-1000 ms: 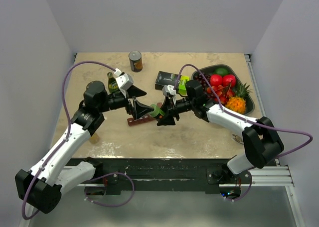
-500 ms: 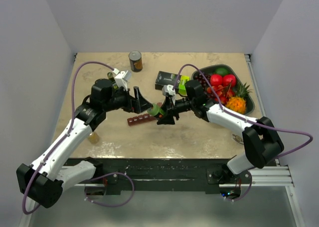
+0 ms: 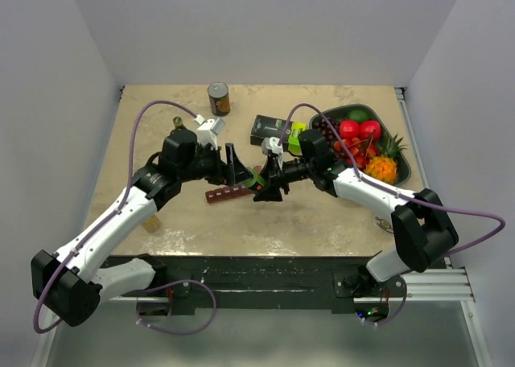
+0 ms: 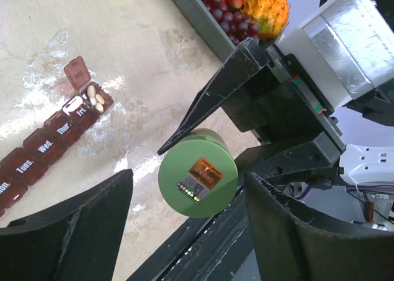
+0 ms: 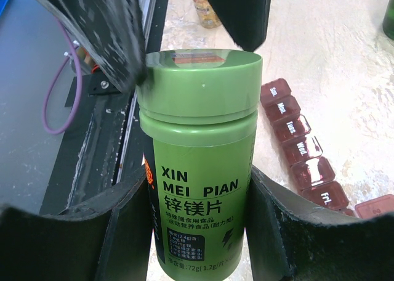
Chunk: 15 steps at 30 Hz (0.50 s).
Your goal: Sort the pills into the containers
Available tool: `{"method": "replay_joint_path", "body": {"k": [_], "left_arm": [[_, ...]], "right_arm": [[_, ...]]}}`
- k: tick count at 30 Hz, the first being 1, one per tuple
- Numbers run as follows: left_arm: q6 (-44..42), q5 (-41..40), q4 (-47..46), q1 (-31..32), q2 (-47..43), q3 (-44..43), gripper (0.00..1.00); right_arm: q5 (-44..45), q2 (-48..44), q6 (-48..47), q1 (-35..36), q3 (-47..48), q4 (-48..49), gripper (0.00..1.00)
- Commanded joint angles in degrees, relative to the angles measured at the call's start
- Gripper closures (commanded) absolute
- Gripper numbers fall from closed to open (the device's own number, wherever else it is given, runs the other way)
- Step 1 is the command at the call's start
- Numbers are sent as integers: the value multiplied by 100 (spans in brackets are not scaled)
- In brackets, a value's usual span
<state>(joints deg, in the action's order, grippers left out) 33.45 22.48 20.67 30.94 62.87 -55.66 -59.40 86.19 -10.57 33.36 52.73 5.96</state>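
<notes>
the table (image 3: 322, 222) lies well below both tools, which meet in the air above it. your right gripper (image 5: 198, 191) is clamped on the body of the green bottle (image 5: 197, 164). it holds the bottle out in line with its own fingers, top end aimed at the other tool. i judge that is to give a firm hold to twist against. your left gripper (image 4: 188, 179) faces it head-on, jaws partly spread and straddling the cap (image 4: 198, 181). a sliver of gap shows on each side, so it is not gripping yet. the containers (image 4: 43, 148) rest on the table beneath the left gripper, off past one finger, near enough to tip pills into once the bottle is open. the compartment (image 4: 109, 100) next to "fri." has its flap (image 4: 77, 73) up, and a few pale pills (image 4: 92, 91) lie inside.
</notes>
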Motion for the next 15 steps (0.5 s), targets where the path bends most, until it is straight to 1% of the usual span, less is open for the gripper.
{"method": "replay_joint_path", "body": {"k": [1, 5, 6, 7, 8, 9, 11, 12, 13, 14, 15], "left_arm": [[56, 11, -221, 105, 120, -252, 25], [39, 116, -247, 193, 234, -252, 30], [21, 142, -239, 202, 243, -252, 34], [-5, 169, -247, 211, 243, -235, 35], [-23, 204, -256, 220, 243, -235, 37], [-49, 248, -256, 220, 243, -226, 47], [-189, 292, -247, 220, 243, -217, 60], [-260, 353, -247, 220, 243, -209, 74], [-478, 406, -273, 220, 234, -191, 81], [-645, 467, -274, 220, 252, -182, 86], [-856, 798, -317, 211, 269, -130, 91]], "right_arm": [[-2, -59, -103, 3, 282, 90, 100], [-2, -59, -112, -5, 282, 81, 100], [-2, -59, -103, -5, 282, 81, 100], [-2, -59, -103, 3, 282, 81, 100], [-2, -67, -112, -5, 282, 81, 100], [-2, -59, -103, -5, 282, 81, 100], [-2, -59, -112, 3, 282, 81, 100], [-2, -59, -103, -5, 282, 81, 100], [-10, -59, -103, -14, 282, 81, 100], [-11, -67, -112, -5, 282, 72, 100], [-19, -68, -112, -5, 282, 81, 100]]}}
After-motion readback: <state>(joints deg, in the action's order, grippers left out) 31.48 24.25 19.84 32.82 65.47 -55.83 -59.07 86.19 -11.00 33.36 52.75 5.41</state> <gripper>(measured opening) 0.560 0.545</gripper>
